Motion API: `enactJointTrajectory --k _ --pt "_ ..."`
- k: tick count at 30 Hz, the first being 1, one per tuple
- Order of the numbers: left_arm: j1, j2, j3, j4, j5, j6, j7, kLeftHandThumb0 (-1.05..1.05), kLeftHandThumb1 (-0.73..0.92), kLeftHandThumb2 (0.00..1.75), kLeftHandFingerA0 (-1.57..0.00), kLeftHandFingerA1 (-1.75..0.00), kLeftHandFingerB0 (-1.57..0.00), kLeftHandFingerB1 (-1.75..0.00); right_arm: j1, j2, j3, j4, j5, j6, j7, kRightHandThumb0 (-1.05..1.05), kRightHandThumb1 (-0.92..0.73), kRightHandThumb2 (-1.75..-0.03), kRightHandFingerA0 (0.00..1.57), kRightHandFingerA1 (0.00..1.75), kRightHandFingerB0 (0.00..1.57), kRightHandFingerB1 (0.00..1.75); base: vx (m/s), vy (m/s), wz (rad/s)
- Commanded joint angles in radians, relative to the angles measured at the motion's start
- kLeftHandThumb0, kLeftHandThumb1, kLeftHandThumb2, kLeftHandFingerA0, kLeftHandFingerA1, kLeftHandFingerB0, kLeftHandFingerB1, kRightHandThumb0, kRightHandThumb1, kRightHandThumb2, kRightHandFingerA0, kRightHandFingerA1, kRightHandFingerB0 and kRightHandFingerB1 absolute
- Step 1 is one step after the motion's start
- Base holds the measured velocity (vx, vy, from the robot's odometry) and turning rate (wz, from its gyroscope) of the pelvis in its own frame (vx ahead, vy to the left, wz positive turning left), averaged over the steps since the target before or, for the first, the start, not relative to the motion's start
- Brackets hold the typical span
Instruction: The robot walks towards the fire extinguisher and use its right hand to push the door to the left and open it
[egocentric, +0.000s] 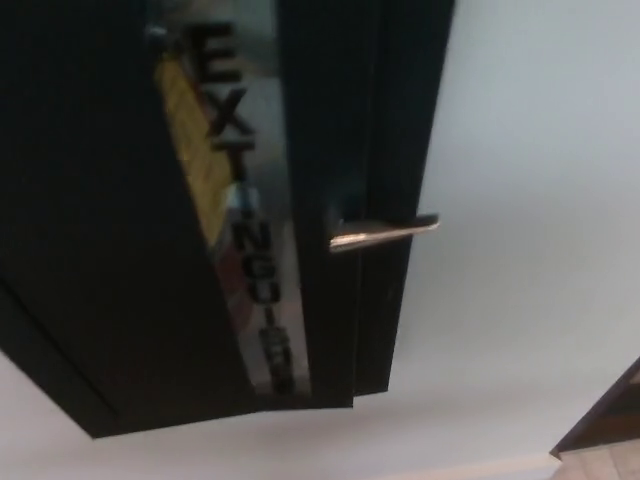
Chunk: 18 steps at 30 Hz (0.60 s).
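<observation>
The black fire extinguisher cabinet door (110, 220) fills the left and middle of the head view, set in a white wall (530, 200). A glass strip (250, 240) down the door carries the black letters "EXTINGU…", blurred toward the bottom. A yellow patch (195, 160) shows behind the glass. A silver bar handle (382, 233) sticks out to the right from the door's right frame (375, 150). Neither of my hands shows in the picture.
A dark opening or frame edge (610, 425) cuts in at the lower right corner, with a sliver of tan floor (610, 465) below it. The white wall runs under the cabinet's bottom edge.
</observation>
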<state>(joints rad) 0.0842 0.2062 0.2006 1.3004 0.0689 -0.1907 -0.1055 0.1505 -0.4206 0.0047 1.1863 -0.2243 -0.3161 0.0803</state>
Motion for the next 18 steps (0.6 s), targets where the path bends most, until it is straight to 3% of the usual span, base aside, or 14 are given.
enactJointTrajectory --k 1,7,8,11,12,18 --pt "0.035 0.036 -0.011 0.005 0.000 -0.005 -0.002 -0.61 0.55 0.57 -0.32 -0.60 -0.38 -0.39 0.019 -0.024 -0.005 0.018 0.015 -0.016 0.008 -0.41 -0.36 -0.96 0.11 0.62 0.03 0.57 0.09 0.001 -0.08" --pt "0.040 0.047 -0.015 0.001 -0.008 0.004 -0.009 -0.58 0.54 0.56 -0.33 -0.59 -0.36 -0.38 0.017 -0.023 -0.015 0.038 0.023 -0.016 0.007 -0.41 -0.35 -0.96 0.11 0.62 0.03 0.58 0.08 0.082 -0.06" --pt "0.040 0.048 -0.015 0.005 -0.008 0.008 -0.004 -0.60 0.53 0.56 -0.30 -0.58 -0.35 -0.38 0.018 -0.025 -0.011 0.037 0.018 -0.023 0.007 -0.72 -0.63 -0.58 0.11 0.89 0.00 0.61 0.11 0.178 0.18" --pt "0.041 0.051 -0.017 0.010 -0.007 0.011 0.004 -0.60 0.53 0.56 -0.30 -0.58 -0.35 -0.38 0.020 -0.029 -0.006 0.036 0.011 -0.033 0.008 -0.72 -0.63 -0.58 0.11 0.89 0.00 0.61 0.09 0.207 0.04" --pt "0.039 0.050 -0.015 0.013 -0.008 0.015 0.006 -0.58 0.53 0.55 -0.27 -0.60 -0.35 -0.40 0.020 -0.033 -0.004 0.029 0.010 -0.032 0.011 -0.42 -0.36 -0.97 0.12 0.63 0.03 0.58 0.02 0.116 0.08" --pt "0.033 0.058 -0.019 0.018 -0.003 0.017 0.010 -0.60 0.53 0.56 -0.31 -0.57 -0.34 -0.38 -0.001 -0.040 0.026 0.014 -0.012 -0.023 -0.002 -0.41 -0.37 -0.97 0.10 0.61 0.03 0.57 -0.02 0.039 -0.07"
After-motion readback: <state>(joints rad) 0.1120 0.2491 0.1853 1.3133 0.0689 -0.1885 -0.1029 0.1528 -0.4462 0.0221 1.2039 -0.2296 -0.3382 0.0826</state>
